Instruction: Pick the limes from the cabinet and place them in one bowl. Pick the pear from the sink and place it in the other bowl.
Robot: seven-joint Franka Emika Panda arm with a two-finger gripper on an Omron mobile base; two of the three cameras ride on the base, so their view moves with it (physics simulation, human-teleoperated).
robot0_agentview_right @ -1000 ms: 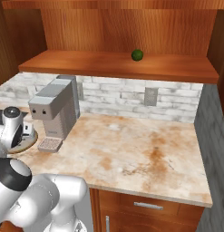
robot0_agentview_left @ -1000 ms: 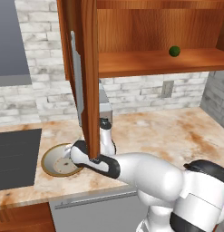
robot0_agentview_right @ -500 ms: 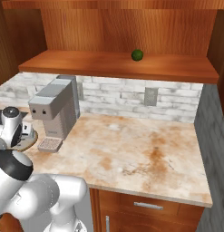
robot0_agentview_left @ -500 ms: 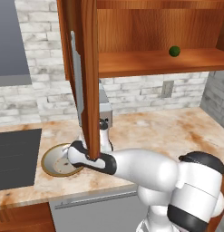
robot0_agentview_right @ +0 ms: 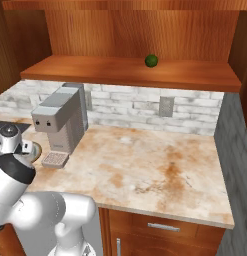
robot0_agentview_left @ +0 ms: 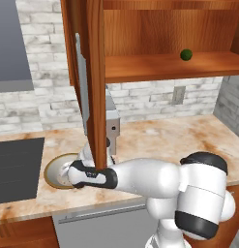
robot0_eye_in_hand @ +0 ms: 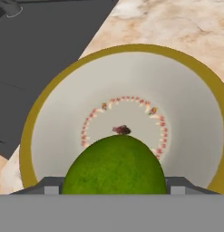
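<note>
My gripper [robot0_eye_in_hand: 113,186] is shut on a dark green lime [robot0_eye_in_hand: 114,165], which hangs just above the shallow cream bowl [robot0_eye_in_hand: 190,136] with the olive-gold rim. That bowl [robot0_agentview_left: 54,170] stands on the counter beside the cooktop, and my hand over it is partly hidden by the open cabinet door [robot0_agentview_left: 94,77]. Another lime [robot0_agentview_left: 186,54] [robot0_agentview_right: 151,61] lies on the cabinet shelf [robot0_agentview_right: 120,70]. The pear, the sink and the other bowl are out of view.
A grey coffee machine [robot0_agentview_right: 60,122] stands right behind the bowl against the brick wall. The dark cooktop [robot0_agentview_left: 17,167] lies to the bowl's left. Marbled counter [robot0_agentview_right: 155,170] stretches to the right, up to a grey side wall.
My hand has shifted slightly left over the cream bowl with the lime still in it, and the elbow has swung. The lime on the shelf has not moved.
</note>
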